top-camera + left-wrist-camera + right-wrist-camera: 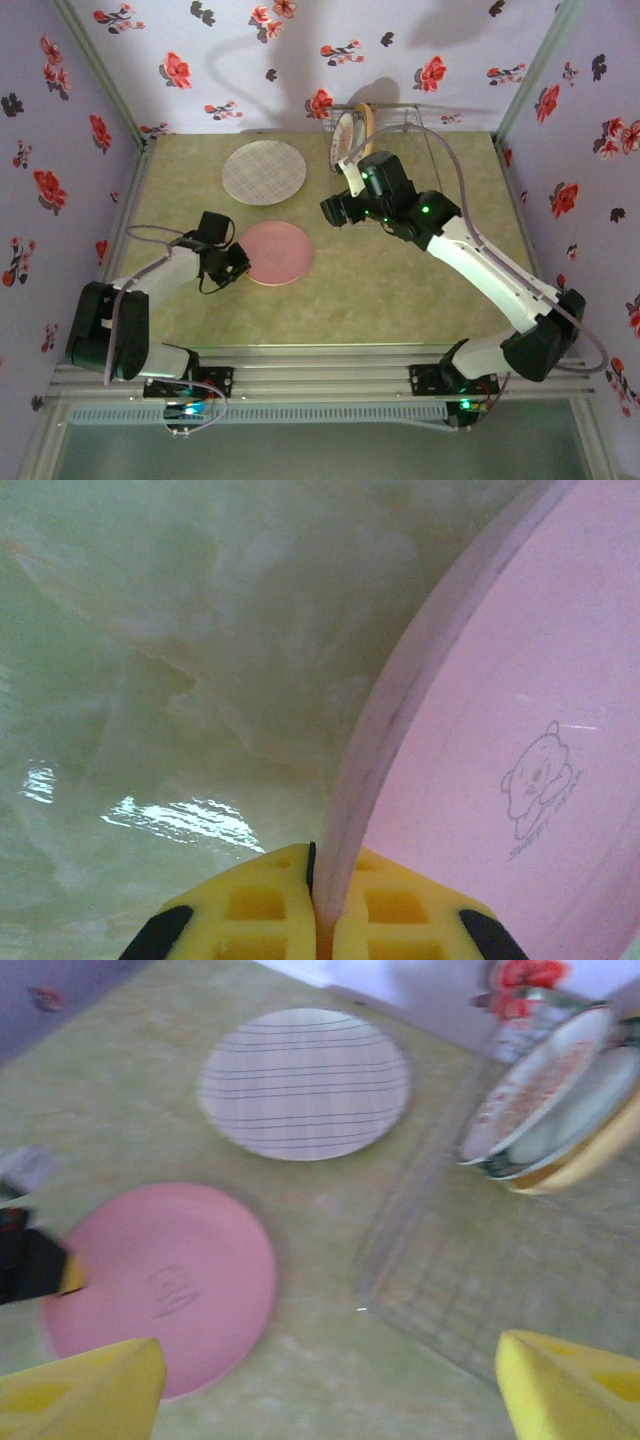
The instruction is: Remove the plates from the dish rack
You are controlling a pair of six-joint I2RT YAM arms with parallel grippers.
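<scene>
Left wrist view: left gripper [321, 885] pinches pink plate [520, 680] at rim, bear print [537, 785] visible; right gripper [332, 1388] spread; dish rack [440, 1290] holds perhaps three plates [530, 1090].

Both arms are built alike: the left arm [160, 275] and the right arm [485, 258] have smooth white shells for links and chunky black housings at the joints. Small green lights [376, 181] glow on the right arm's black wrist section, and another shines at the right base [465, 382] (the one by the left base [190, 385] looks bluish). A grey cable [452, 165] loops off the right arm; a thinner cable [150, 232] arcs off the left. The fingers are bright yellow: the left pads [265, 905] are moulded with square recesses and edged in black, while the right fingertips [575, 1385] are blunt wedges.
</scene>
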